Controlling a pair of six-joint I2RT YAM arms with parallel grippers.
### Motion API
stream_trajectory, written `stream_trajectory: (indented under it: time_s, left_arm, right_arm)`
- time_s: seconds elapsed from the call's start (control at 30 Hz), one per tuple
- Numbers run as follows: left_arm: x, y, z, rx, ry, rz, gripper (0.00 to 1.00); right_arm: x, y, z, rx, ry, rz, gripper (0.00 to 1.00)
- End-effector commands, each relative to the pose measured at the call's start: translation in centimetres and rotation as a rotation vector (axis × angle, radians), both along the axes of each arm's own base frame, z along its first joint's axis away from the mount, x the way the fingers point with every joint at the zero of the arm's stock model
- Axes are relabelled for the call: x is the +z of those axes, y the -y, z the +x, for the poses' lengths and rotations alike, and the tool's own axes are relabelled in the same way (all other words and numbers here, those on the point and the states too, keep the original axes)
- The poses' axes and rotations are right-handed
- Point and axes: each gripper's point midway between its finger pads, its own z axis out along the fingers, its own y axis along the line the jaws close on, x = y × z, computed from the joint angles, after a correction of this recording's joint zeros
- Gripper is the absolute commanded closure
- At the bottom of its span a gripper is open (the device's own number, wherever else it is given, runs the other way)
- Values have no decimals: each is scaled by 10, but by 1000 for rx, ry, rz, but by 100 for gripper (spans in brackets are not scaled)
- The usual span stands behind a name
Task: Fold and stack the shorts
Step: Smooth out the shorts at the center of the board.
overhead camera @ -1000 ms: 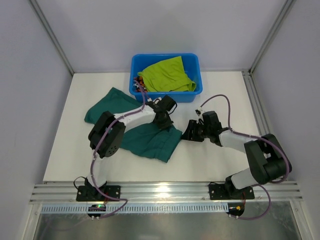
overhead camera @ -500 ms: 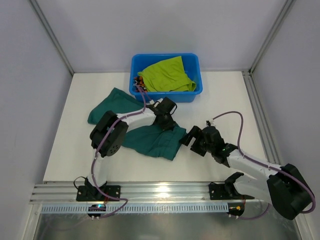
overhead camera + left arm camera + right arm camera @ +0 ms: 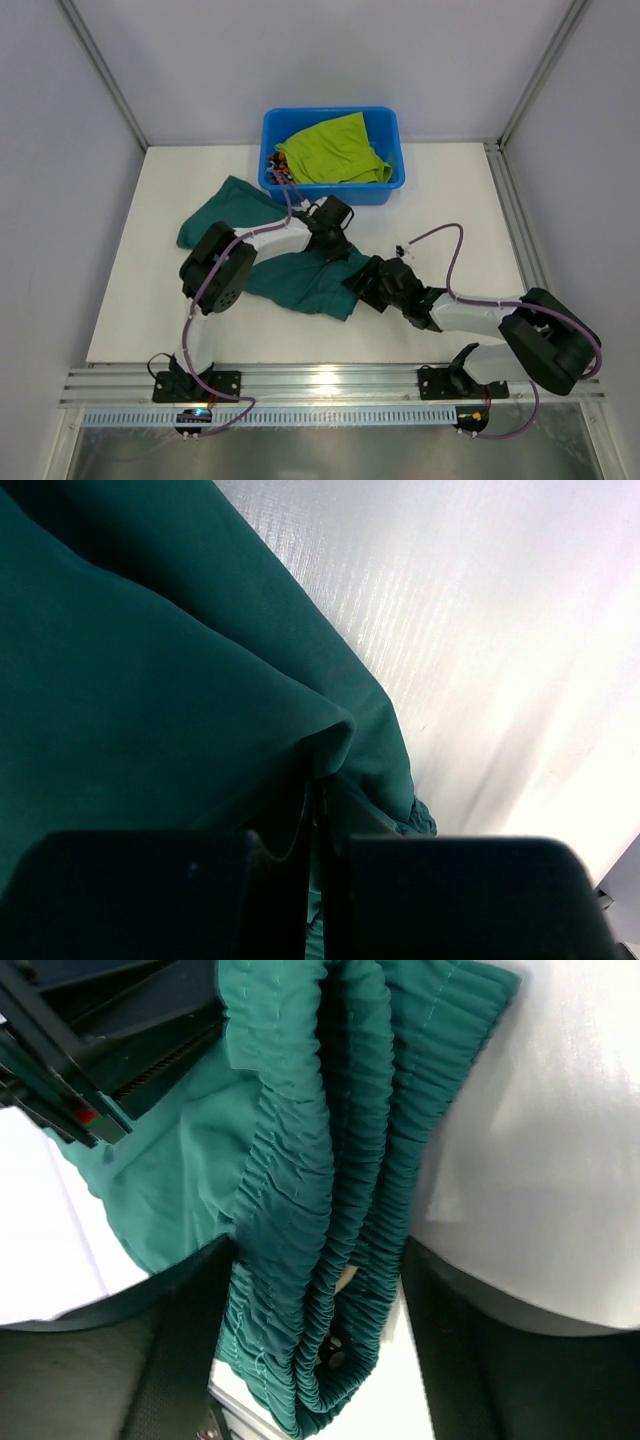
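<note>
The dark teal-green shorts [image 3: 290,275] lie crumpled across the table's middle. My left gripper [image 3: 336,238] is shut on a fold of them near their far right edge; in the left wrist view [image 3: 318,798] the teal cloth [image 3: 150,680] is pinched between the closed fingers. My right gripper [image 3: 361,286] is open at the shorts' right edge. In the right wrist view [image 3: 320,1260] the gathered elastic waistband [image 3: 300,1190] sits between its spread fingers [image 3: 185,1345]. The lime yellow-green shorts [image 3: 332,150] lie in the tub. A bit of camouflage print [image 3: 272,161] shows at the tub's left side.
The blue plastic tub [image 3: 392,125] stands at the back centre of the white table [image 3: 440,200]. Grey walls and metal frame posts close in the sides. A rail [image 3: 330,380] runs along the near edge by the arm bases.
My right arm has swung left and nearer, bringing its open gripper onto the teal shorts' waistband. My left gripper has stayed shut on the shorts, almost still.
</note>
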Motion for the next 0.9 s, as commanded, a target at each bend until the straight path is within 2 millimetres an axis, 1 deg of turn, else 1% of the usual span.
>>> stream_trajectory:
  time_s: [0.0, 0.07, 0.1, 0.17, 0.2, 0.23, 0.3, 0.33, 0.37, 0.47, 0.53, 0.57, 0.6, 0.63, 0.67, 0.7, 0.73, 0.77, 0.8, 0.83, 0.87]
  left_arm:
    - [-15, -12, -14, -33, -37, 71, 100]
    - [-16, -11, -14, -34, -36, 68, 100]
    - [-16, -11, -14, -35, -39, 65, 100]
    - [-18, -10, -14, -35, -42, 63, 100]
    - [-18, -9, -14, -36, -44, 58, 100]
    - [-20, -9, -15, -37, -46, 58, 100]
    - [-21, -8, -15, -38, -51, 56, 100]
    - [-22, -8, -16, -38, -55, 56, 100]
    - [-24, -7, -16, -39, -58, 55, 100]
    - [-25, -7, -17, -46, -62, 55, 100]
    - [-25, -5, -18, -62, -64, 49, 100]
    - [-24, -5, -18, -67, -60, 49, 100]
    - [-18, -3, -22, -87, -76, 33, 92]
    - [-11, -2, -21, -96, -66, 33, 85]
    - [-4, -4, -20, -118, -49, 45, 77]
    - [10, -10, -24, -127, -44, 61, 64]
    - [18, -16, -21, -127, -23, 92, 59]
    - [33, -22, -15, -146, 11, 117, 57]
    - [52, -27, -16, -159, 32, 119, 54]
    - [59, -35, -19, -171, 28, 134, 52]
    - [66, -42, -20, -175, 34, 138, 52]
  right_arm:
    - [-12, 8, 0, -61, -9, -23, 34]
    - [-14, 9, -2, -61, -15, -23, 42]
    - [-14, 9, -2, -67, -16, -21, 49]
    - [-20, 13, -4, -79, -28, -26, 56]
    - [-19, 12, -3, -84, -21, -14, 62]
    - [-22, 14, -5, -88, -27, -13, 65]
    - [-22, 16, -5, -94, -19, -15, 74]
    - [-24, 18, -5, -97, -18, -23, 88]
    - [-22, 18, -4, -101, -6, -20, 96]
    - [-19, 22, -1, -99, 28, -45, 96]
    - [-10, 24, 4, -102, 59, -59, 96]
    - [-13, 28, 1, -92, 53, -96, 96]
    - [-8, 29, 1, -85, 63, -103, 96]
    - [-2, 32, 4, -92, 76, -122, 96]
    - [-8, 42, -4, -87, 46, -178, 96]
    - [1, 45, -5, -74, 71, -192, 96]
    - [7, 48, -4, -76, 83, -206, 96]
    - [-1, 64, -13, -74, 43, -287, 96]
    - [2, 69, -16, -58, 52, -325, 96]
    - [12, 71, -15, -58, 72, -327, 96]
    - [7, 83, -21, -59, 46, -375, 96]
